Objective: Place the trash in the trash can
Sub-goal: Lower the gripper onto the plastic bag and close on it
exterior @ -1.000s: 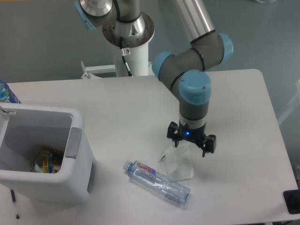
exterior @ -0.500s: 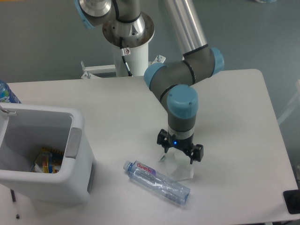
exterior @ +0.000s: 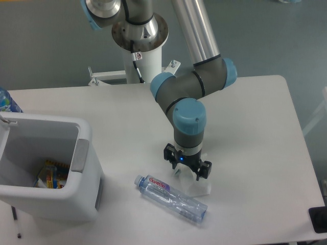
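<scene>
A clear plastic water bottle [exterior: 171, 198] with a blue cap and red-lettered label lies on the white table, near the front edge. A small translucent plastic bag [exterior: 200, 186] lies just behind the bottle, partly covered by the gripper. My gripper [exterior: 186, 173] hangs low over the bag and the bottle's upper side; its fingers are visible below the wrist, spread open. The pale grey trash can [exterior: 46, 166] stands at the left, well apart from the gripper, with a colourful packet [exterior: 51, 174] inside.
The arm's white base column [exterior: 140, 48] rises at the back of the table. A blue-labelled bottle [exterior: 6, 100] peeks in at the far left edge. A dark object [exterior: 318, 218] sits at the front right corner.
The gripper has moved left and slightly down, from over the bag's right side to over its left side, closer to the bottle. Bottle and bag have stayed put.
</scene>
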Action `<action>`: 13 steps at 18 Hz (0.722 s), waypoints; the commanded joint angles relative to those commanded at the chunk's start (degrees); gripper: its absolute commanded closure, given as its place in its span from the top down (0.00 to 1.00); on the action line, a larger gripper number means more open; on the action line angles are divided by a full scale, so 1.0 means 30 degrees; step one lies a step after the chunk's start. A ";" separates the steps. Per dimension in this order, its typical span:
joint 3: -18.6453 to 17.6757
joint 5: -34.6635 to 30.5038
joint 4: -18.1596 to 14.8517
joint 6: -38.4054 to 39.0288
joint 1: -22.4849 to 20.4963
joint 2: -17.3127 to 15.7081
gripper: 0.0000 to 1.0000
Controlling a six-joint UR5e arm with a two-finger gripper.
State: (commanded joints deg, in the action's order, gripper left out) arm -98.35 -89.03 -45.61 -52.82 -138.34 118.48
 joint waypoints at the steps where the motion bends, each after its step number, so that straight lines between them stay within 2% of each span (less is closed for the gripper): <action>1: 0.0000 0.0029 0.0029 0.0030 0.0000 -0.0058 0.00; 8: -0.0204 0.0175 0.0029 0.0264 -0.0029 -0.0409 0.00; 13: -0.0031 0.0234 0.0000 0.0206 -0.0643 -0.0703 0.00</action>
State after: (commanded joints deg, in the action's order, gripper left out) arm -98.44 -88.33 -45.61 -52.21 -140.27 116.37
